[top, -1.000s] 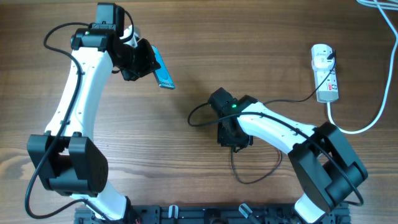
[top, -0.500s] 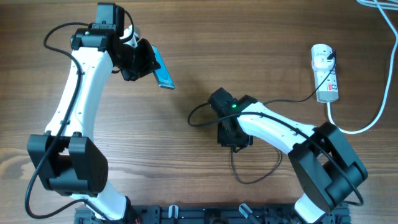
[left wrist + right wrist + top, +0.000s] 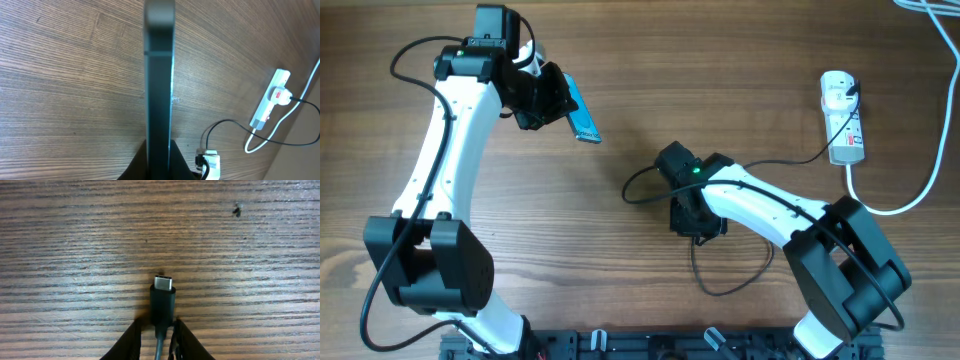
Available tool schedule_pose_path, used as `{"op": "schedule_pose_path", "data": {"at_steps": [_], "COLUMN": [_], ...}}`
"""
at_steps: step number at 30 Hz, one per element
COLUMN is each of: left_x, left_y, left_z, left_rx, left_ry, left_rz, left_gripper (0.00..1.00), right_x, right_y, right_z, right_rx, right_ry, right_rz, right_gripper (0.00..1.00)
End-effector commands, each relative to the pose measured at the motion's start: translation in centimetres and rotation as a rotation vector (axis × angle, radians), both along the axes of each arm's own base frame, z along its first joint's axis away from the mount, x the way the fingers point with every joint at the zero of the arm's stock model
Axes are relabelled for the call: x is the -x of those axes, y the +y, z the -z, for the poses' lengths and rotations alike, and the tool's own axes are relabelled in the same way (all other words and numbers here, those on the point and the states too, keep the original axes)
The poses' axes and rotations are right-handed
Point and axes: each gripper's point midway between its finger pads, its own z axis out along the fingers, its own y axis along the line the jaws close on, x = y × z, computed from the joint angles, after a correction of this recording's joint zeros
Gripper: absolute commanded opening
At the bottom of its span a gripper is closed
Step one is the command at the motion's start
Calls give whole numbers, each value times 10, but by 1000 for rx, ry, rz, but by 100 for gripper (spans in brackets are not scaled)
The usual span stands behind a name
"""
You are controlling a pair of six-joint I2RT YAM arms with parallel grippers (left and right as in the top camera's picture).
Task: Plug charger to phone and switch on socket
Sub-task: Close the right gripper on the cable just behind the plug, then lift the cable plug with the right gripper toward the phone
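Observation:
My left gripper [image 3: 556, 101] is shut on the phone [image 3: 583, 116] and holds it above the table at the upper left, its teal screen showing. In the left wrist view the phone [image 3: 159, 85] is edge-on between the fingers [image 3: 159, 167]. My right gripper [image 3: 696, 226] is low over the table's middle, closing on the charger [image 3: 790, 160]. In the right wrist view the connector tip [image 3: 163, 296] sticks out just past the fingertips [image 3: 157, 330], close to the wood. The cable runs to the socket [image 3: 844, 120] at the far right, which also shows in the left wrist view [image 3: 270, 97].
A thick white cord [image 3: 930, 170] loops from the socket to the right edge and the top right corner. A slack loop of black cable [image 3: 732, 285] lies near the front by the right arm's base. Bare wood lies between the two grippers.

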Motion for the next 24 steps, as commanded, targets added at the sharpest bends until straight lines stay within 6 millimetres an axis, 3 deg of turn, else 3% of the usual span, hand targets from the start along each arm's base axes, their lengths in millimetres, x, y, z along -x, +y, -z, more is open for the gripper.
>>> {"op": "schedule_pose_path", "data": {"at_steps": [1, 24], "left_x": [-1, 0], "left_y": [3, 3], "left_z": [-12, -12], "left_rx": [3, 3], "left_ry": [-40, -39], "left_rz": [7, 7], "left_gripper": [4, 4], "right_x": [18, 17], "right_y": [-7, -9], "right_z": [18, 18], "right_rx": [26, 38], "right_ry": [76, 68], "right_rz": [-7, 1], "right_gripper": [21, 5]}}
